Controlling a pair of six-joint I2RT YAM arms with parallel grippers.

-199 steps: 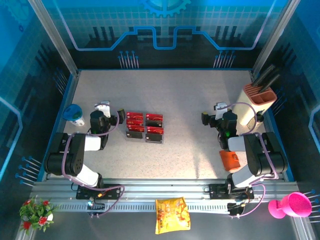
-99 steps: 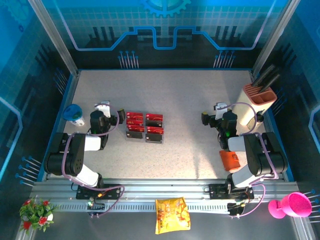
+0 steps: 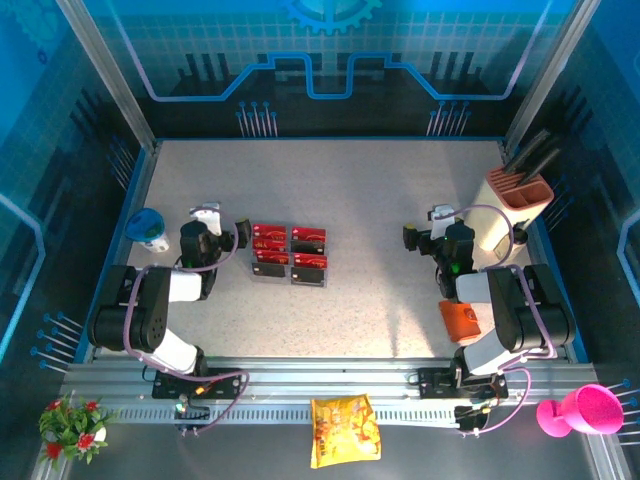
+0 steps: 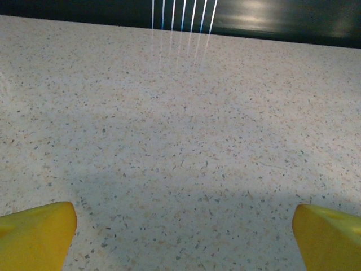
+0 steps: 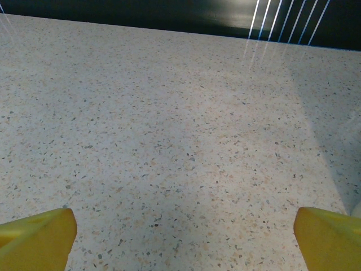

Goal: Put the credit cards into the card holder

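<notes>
Several red and black credit cards point(image 3: 288, 252) stand in two clear racks on the speckled table, left of centre. My left gripper point(image 3: 222, 222) rests just left of them, open, with nothing between its fingers. In the left wrist view its yellow fingertips point(image 4: 36, 234) sit far apart over bare tabletop. The orange card holder point(image 3: 461, 321) lies at the near right, partly hidden by the right arm. My right gripper point(image 3: 425, 225) stands farther back from it, open and empty. Its yellow fingertips point(image 5: 39, 237) are likewise spread wide over bare table.
A blue cup point(image 3: 150, 230) stands at the left edge, behind the left arm. A beige knife block point(image 3: 512, 205) stands at the right edge. A yellow snack bag point(image 3: 343, 430), a pink cup point(image 3: 580, 412) and a small flower pot point(image 3: 70, 425) lie in front of the rail.
</notes>
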